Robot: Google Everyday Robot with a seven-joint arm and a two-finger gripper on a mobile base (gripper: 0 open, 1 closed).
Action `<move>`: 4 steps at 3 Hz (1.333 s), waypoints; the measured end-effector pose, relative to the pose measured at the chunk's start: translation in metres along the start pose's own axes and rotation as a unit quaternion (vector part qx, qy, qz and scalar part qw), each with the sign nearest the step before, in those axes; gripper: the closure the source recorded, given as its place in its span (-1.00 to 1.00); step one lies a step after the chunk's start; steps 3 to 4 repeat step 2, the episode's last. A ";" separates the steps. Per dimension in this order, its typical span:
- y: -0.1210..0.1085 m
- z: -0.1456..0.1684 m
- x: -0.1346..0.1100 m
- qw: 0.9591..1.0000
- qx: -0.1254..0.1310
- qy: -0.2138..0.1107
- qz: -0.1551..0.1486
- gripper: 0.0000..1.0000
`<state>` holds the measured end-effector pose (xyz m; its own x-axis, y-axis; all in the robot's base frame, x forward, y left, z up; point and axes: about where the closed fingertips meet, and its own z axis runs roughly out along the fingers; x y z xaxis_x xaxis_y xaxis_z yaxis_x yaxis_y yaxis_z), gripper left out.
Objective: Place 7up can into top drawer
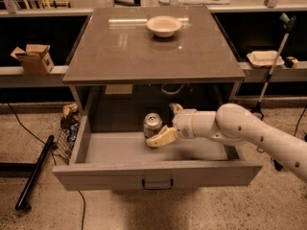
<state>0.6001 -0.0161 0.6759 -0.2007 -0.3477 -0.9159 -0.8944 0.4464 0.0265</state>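
Note:
The 7up can [152, 125], silver with a silver top, stands upright on the floor of the open top drawer [158, 173], near its middle. The drawer is pulled out, with its pale front panel and small dark handle [157, 184] facing me. My gripper [168, 123] reaches in from the right on a white arm and sits just right of the can. It is open, with one pale finger [162, 137] low in front of the can and the other [175, 109] raised to the right of it. The can sits at the mouth of the open fingers, with no grip on it.
A shallow white bowl [164, 26] sits on the cabinet top [120, 51]. A cardboard box [32, 57] is on the left shelf, a white tray [265, 58] on the right shelf beside a leaning pole [274, 63]. A black bar [36, 171] and clutter [69, 118] lie on the floor at left.

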 end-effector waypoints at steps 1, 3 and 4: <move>-0.018 -0.037 -0.004 1.000 0.028 0.001 -0.004 -1.00; -0.033 -0.084 -0.008 0.998 0.051 0.023 -0.007 -1.00; -0.033 -0.084 -0.008 0.998 0.051 0.023 -0.007 -1.00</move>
